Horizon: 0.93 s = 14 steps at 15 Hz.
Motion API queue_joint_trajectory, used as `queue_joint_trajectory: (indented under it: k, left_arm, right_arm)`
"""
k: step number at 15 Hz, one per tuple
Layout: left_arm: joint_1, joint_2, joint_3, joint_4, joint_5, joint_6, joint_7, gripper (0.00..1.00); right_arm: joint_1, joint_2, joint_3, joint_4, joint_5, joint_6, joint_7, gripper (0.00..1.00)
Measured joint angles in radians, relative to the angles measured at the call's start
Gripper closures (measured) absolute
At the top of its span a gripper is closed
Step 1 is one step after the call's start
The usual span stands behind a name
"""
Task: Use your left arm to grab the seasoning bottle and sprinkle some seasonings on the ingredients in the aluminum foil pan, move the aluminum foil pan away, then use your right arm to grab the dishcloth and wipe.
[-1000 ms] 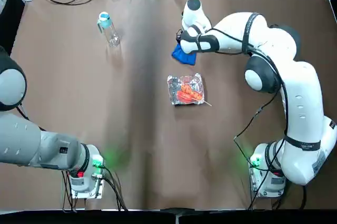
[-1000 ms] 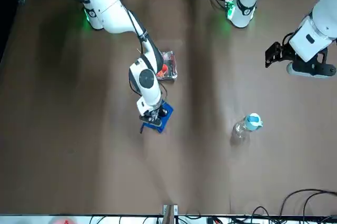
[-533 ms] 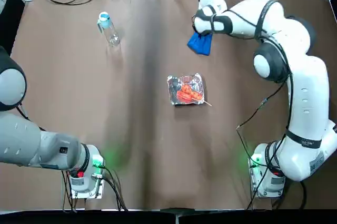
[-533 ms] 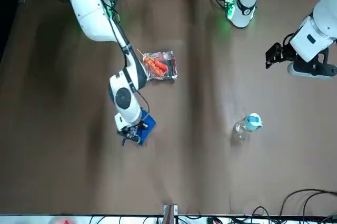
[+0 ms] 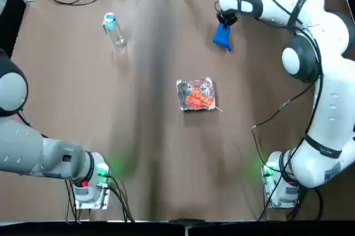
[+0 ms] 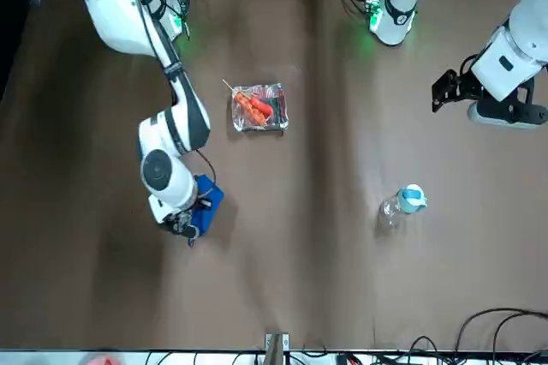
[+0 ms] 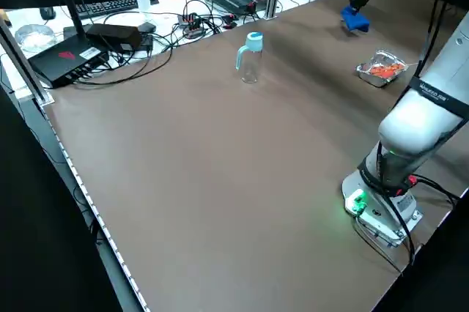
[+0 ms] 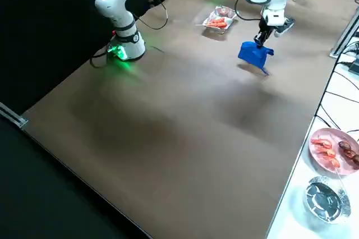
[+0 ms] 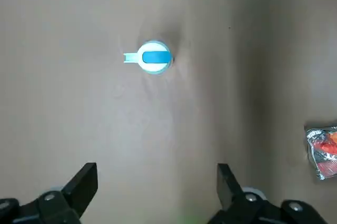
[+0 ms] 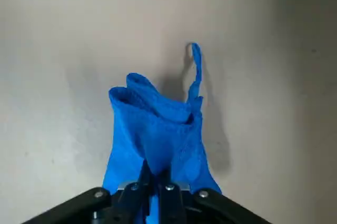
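Dishcloth (image 10: 158,129) hangs vertically from right tool (image 10: 155,182).

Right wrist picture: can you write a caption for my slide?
Right gripper pinches the blue dishcloth, which hangs bunched over the brown table.

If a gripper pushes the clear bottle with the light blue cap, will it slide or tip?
The slim clear plastic bottle with a light blue cap stands upright, tall over a narrow base, so a high push would probably tip it. It looks nearly empty, likely light. Once down, its round body may roll.
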Motion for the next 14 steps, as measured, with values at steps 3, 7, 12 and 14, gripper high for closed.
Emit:
queue_joint_trajectory:
  k: [3, 7, 12, 14]
  left_arm:
    - [0.0, 0.0, 0.0, 0.0, 0.0, 0.0, -0.001, 0.0]
    - [0.0, 0.0, 0.0, 0.0, 0.0, 0.0, -0.004, 0.0]
    - [-0.001, 0.0, -0.001, 0.0, 0.0, 0.0, -0.005, 0.0]
    - [0.0, 0.001, -0.001, 0.0, 0.0, 0.0, -0.005, 0.0]
  right_arm:
    - [-0.061, -0.041, -0.001, 0.001, 0.036, -0.097, -0.148, 0.92]
    - [-0.207, -0.079, -0.004, -0.001, 0.045, -0.203, -0.416, 0.92]
    - [-0.454, -0.06, -0.008, -0.045, 0.042, -0.113, -0.841, 0.92]
    - [-0.485, -0.043, -0.007, -0.072, 0.042, -0.08, -0.905, 0.92]
